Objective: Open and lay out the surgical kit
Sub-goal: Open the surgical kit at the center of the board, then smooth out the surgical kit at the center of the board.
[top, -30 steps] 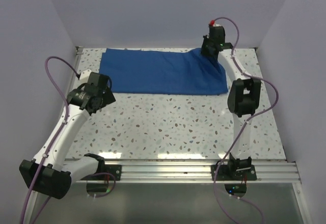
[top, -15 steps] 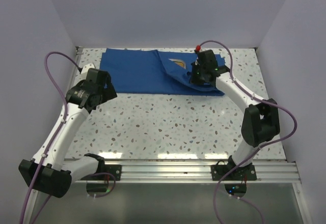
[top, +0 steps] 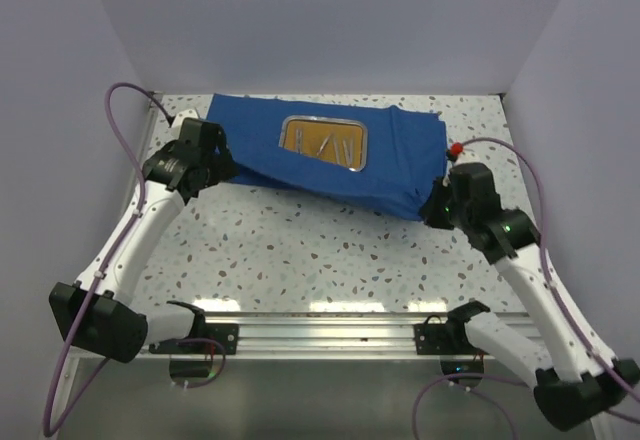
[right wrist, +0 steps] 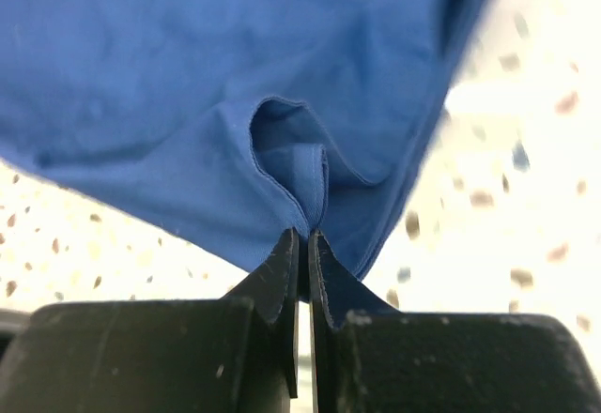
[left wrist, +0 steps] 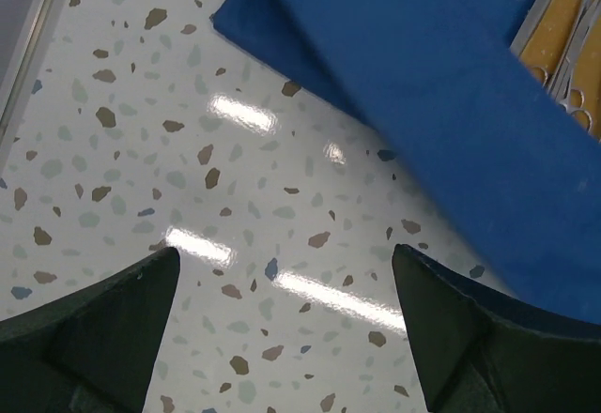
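In the top view the blue cloth wrap (top: 400, 175) lies across the far part of the speckled table (top: 330, 250), towards 12 o'clock, and its middle is opened so that the steel tray (top: 323, 120) shows with its orange-brown base. Several thin silver instruments (top: 327, 145) lie inside the tray, close together; their exact kinds are too small to tell there. The right gripper (top: 431, 210) is at the 4 o'clock corner of the cloth, and in the right wrist view its two fingers are pressed together on a small fold of the cloth hem, so the fabric hangs in a pocket just above the tips. The left gripper (top: 222, 172) is at the 9 o'clock side of the cloth. In the left wrist view its jaws stand wide apart with nothing between them, over bare table, and the cloth edge crosses above them towards 1 o'clock without touching either finger. At the 2 o'clock corner of that view a part of the tray and some ring handles are visible
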You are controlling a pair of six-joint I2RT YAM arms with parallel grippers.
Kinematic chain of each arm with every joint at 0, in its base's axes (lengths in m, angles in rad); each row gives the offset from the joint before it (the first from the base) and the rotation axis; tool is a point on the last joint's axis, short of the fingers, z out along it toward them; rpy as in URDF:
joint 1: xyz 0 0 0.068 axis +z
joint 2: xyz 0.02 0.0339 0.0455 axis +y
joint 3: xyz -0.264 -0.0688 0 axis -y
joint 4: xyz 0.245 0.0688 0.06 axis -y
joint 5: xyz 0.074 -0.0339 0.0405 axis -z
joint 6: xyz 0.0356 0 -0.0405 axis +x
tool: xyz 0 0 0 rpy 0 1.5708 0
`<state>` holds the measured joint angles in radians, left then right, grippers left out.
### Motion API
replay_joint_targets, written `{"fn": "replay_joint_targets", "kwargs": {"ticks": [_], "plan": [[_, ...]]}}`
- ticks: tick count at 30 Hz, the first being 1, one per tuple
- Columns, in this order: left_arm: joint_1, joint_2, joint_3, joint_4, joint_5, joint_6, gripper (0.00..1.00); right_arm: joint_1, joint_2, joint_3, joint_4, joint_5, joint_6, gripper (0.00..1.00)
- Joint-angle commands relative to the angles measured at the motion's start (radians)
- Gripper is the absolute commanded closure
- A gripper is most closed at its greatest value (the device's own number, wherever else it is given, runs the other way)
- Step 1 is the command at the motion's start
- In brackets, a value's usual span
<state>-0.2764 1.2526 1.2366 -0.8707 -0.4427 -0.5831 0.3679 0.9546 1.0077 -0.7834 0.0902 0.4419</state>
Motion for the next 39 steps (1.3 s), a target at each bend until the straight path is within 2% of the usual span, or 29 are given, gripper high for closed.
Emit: {"fn": "replay_joint_targets", "kwargs": {"ticks": [1, 4, 6, 7, 8, 9, 10, 15, 19, 24, 27, 28, 30, 31, 33, 34, 37, 38, 39], "plan": [[-0.003, 0.022, 0.076, 0.064, -0.030, 0.020, 0.01, -0.001, -0.186, -0.029, -0.324, 0.062, 0.165, 1.00], [-0.003, 0.028, 0.115, 0.064, -0.030, 0.020, 0.01, -0.001, -0.202, 0.000, -0.480, 0.066, 0.312, 1.00], [-0.003, 0.030, 0.127, 0.062, -0.024, 0.026, 0.01, 0.000, -0.198, -0.011, -0.531, -0.019, 0.334, 1.00], [-0.003, 0.031, 0.132, 0.061, -0.022, 0.028, 0.01, -0.001, -0.195, -0.035, -0.548, -0.041, 0.345, 0.78], [-0.003, 0.030, 0.135, 0.061, -0.021, 0.029, 0.00, 0.000, -0.188, -0.049, -0.575, -0.046, 0.343, 0.16], [-0.003, 0.028, 0.133, 0.056, -0.022, 0.031, 0.00, -0.001, -0.183, -0.060, -0.586, -0.029, 0.343, 0.03], [-0.003, 0.027, 0.135, 0.052, -0.028, 0.031, 0.00, -0.001, -0.177, -0.060, -0.599, -0.012, 0.342, 0.01], [-0.001, -0.015, 0.118, 0.013, -0.042, 0.026, 0.01, -0.001, -0.085, 0.060, -0.599, 0.039, 0.317, 0.01], [0.003, -0.057, 0.028, -0.048, -0.044, -0.020, 0.01, -0.001, 0.001, 0.155, -0.530, 0.068, 0.279, 0.01], [0.011, -0.121, -0.155, 0.038, 0.090, -0.034, 0.00, -0.001, 0.224, 0.244, -0.335, 0.083, 0.219, 0.01], [0.017, -0.079, -0.163, 0.085, 0.101, 0.005, 0.00, -0.014, 0.344, 0.293, -0.203, 0.105, 0.184, 0.02], [0.022, -0.064, -0.137, 0.102, 0.101, 0.014, 0.00, -0.026, 0.436, 0.308, -0.139, 0.103, 0.160, 0.05], [0.043, -0.016, -0.109, 0.127, 0.117, 0.048, 0.01, -0.075, 0.533, 0.363, -0.082, 0.080, 0.136, 0.13], [0.071, 0.002, -0.082, 0.146, 0.143, 0.057, 0.00, -0.096, 0.627, 0.391, -0.053, 0.074, 0.123, 0.24], [0.103, 0.053, -0.054, 0.167, 0.179, 0.072, 0.00, -0.159, 0.728, 0.490, -0.040, 0.072, 0.103, 0.34], [0.133, 0.089, -0.023, 0.176, 0.205, 0.074, 0.00, -0.187, 0.815, 0.524, -0.028, 0.080, 0.081, 0.52], [0.157, 0.142, 0.029, 0.183, 0.213, 0.077, 0.01, -0.204, 0.936, 0.652, -0.007, 0.114, 0.014, 0.78], [0.158, 0.172, 0.041, 0.183, 0.211, 0.077, 0.00, -0.204, 0.978, 0.686, -0.016, 0.126, -0.003, 0.94], [0.158, 0.186, 0.050, 0.183, 0.211, 0.075, 0.01, -0.204, 1.066, 0.759, -0.026, 0.159, -0.029, 0.99]]}}
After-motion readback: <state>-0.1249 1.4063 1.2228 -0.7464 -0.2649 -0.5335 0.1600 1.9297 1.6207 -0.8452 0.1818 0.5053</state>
